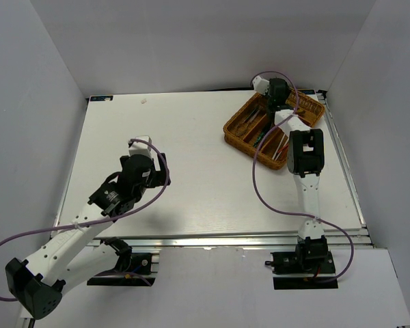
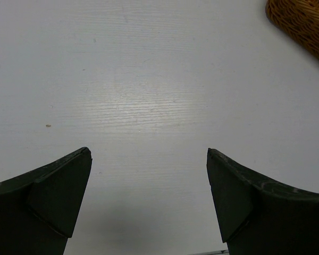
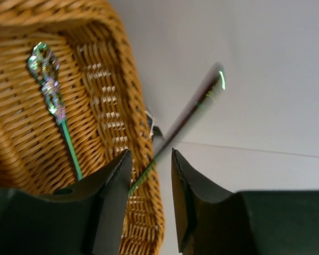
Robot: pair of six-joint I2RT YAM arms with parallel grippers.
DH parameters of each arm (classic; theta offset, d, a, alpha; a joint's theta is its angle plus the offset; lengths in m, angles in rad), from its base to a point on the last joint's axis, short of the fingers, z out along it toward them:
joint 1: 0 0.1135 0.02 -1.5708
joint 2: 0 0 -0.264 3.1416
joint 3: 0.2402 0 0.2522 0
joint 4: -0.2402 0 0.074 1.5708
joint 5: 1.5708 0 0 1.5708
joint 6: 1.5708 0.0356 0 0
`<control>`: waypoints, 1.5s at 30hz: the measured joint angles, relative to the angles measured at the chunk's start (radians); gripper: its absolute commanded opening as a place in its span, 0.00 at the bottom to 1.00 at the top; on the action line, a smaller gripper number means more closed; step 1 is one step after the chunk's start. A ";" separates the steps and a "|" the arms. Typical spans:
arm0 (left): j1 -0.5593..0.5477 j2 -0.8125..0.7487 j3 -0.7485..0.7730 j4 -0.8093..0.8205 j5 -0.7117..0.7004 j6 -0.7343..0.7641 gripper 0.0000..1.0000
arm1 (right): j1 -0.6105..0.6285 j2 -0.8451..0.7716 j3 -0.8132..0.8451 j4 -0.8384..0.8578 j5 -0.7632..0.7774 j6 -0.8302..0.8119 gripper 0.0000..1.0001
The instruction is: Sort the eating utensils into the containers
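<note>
Over the wicker tray's point(image 3: 122, 127) far rim, the right gripper point(image 3: 150, 175) is releasing a dark iridescent utensil point(image 3: 194, 106), long axis angled up and outward. Left gripper point(image 2: 149, 196) hangs wide open, holding nothing, above the table point(image 2: 149, 79).

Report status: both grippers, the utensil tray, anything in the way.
Left gripper open, empty, over bare table. Right gripper releasing slim utensil, at wicker tray rim. Ornate iridescent utensil already inside. No obstruction seen.

Utensils point(image 1: 266, 130) in far-right tray point(image 1: 236, 128)
</note>
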 measured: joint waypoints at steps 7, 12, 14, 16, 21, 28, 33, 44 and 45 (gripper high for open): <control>-0.013 -0.006 0.000 0.000 -0.005 0.000 0.98 | -0.003 -0.006 -0.019 -0.006 0.009 0.020 0.61; -0.020 -0.006 0.000 0.000 -0.018 -0.001 0.98 | -0.005 -0.041 -0.019 -0.013 0.023 0.068 0.89; -0.022 -0.006 0.000 0.000 -0.022 -0.002 0.98 | -0.008 -0.066 -0.019 -0.026 0.023 0.092 0.89; -0.023 -0.006 0.000 -0.001 -0.026 -0.004 0.98 | -0.011 -0.091 -0.016 -0.039 0.019 0.124 0.89; -0.024 -0.006 0.000 -0.002 -0.042 -0.008 0.98 | -0.018 -0.142 0.047 -0.132 -0.024 0.269 0.89; -0.024 -0.020 0.000 -0.021 -0.110 -0.026 0.98 | -0.027 -0.383 0.024 -0.327 -0.221 0.593 0.84; -0.024 -0.072 0.002 -0.044 -0.208 -0.051 0.98 | -0.029 -0.549 0.030 -0.493 -0.360 0.820 0.75; -0.024 -0.130 0.010 -0.107 -0.366 -0.107 0.98 | -0.068 -0.838 -0.367 -0.616 -0.508 1.178 0.74; -0.024 -0.136 0.015 -0.117 -0.375 -0.110 0.98 | -0.068 -0.891 -0.430 -0.626 -0.504 1.219 0.89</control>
